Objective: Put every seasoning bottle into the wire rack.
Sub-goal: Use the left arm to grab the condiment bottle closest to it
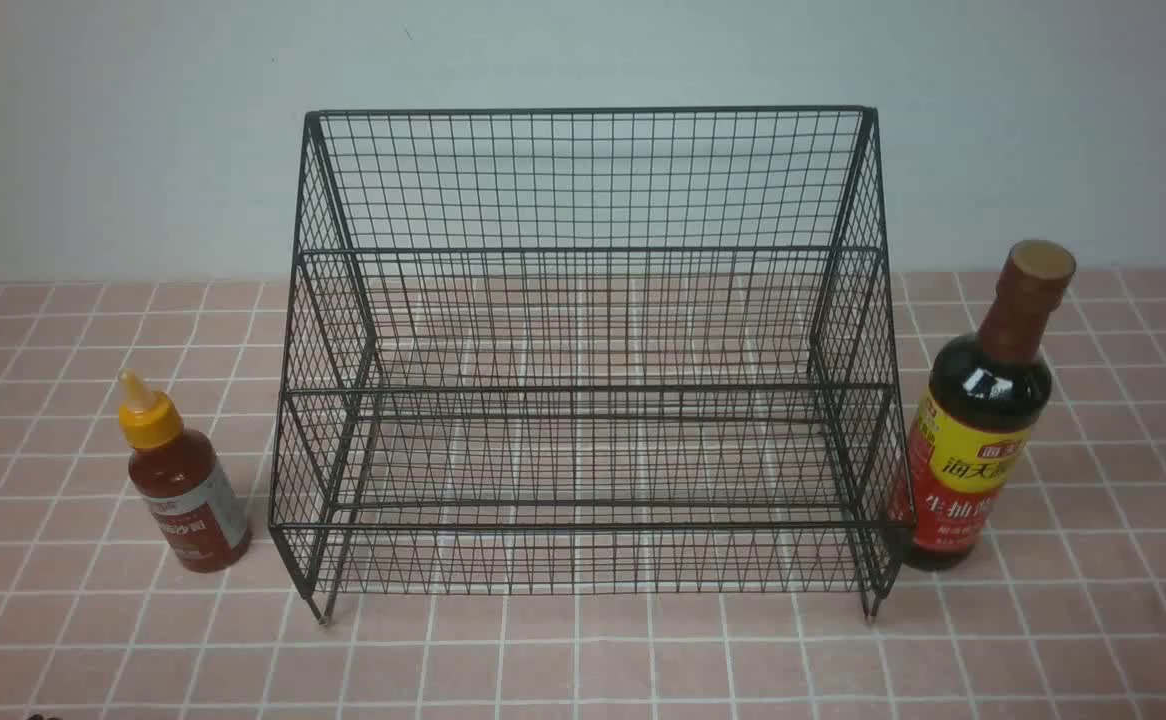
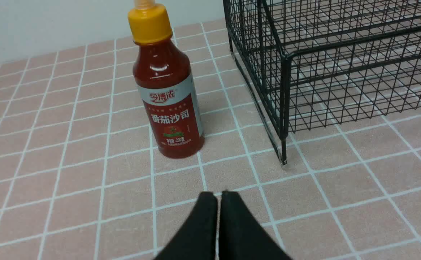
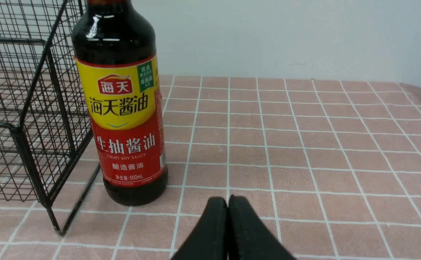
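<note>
The black wire rack [image 1: 583,250] stands in the middle of the tiled table with both tiers empty. The red sauce bottle [image 1: 186,487] with yellow nozzle cap stands upright to its left; it also shows in the left wrist view [image 2: 167,97]. The dark soy-sauce bottle [image 1: 978,420] with brown cap stands upright close against the rack's right side, also in the right wrist view [image 3: 122,108]. My left gripper [image 2: 218,195] is shut and empty, short of the red bottle. My right gripper [image 3: 227,199] is shut and empty, short of the soy bottle. Neither gripper shows in the front view.
The pink tiled tabletop [image 1: 583,650] spreads around the rack. A pale wall [image 1: 143,130] stands behind. The rack's front left leg [image 2: 283,159] stands near the red bottle, and its right front corner [image 3: 51,216] is beside the soy bottle.
</note>
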`<control>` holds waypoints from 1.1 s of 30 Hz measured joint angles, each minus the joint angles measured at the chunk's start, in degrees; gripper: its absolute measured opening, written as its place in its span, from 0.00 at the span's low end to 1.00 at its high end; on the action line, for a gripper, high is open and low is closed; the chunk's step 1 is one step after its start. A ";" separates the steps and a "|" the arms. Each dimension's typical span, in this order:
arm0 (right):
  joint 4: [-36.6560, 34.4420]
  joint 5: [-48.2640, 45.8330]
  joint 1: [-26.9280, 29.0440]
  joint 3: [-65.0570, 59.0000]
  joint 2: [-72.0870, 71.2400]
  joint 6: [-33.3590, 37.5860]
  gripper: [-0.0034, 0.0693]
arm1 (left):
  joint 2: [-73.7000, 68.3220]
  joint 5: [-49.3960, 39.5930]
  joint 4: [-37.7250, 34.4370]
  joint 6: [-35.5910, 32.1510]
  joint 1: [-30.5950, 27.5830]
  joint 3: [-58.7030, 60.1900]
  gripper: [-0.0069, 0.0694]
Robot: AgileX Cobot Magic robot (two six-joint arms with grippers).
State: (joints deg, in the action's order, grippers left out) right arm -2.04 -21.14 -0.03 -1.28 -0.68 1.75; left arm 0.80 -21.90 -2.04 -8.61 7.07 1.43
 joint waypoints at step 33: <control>0.00 0.00 0.00 0.00 0.00 0.00 0.03 | 0.00 0.20 0.58 -0.05 0.00 0.00 0.08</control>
State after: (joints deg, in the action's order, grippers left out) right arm -2.04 -21.14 -0.03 -1.28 -0.68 1.75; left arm 0.80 -21.70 -1.46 -8.66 7.07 1.43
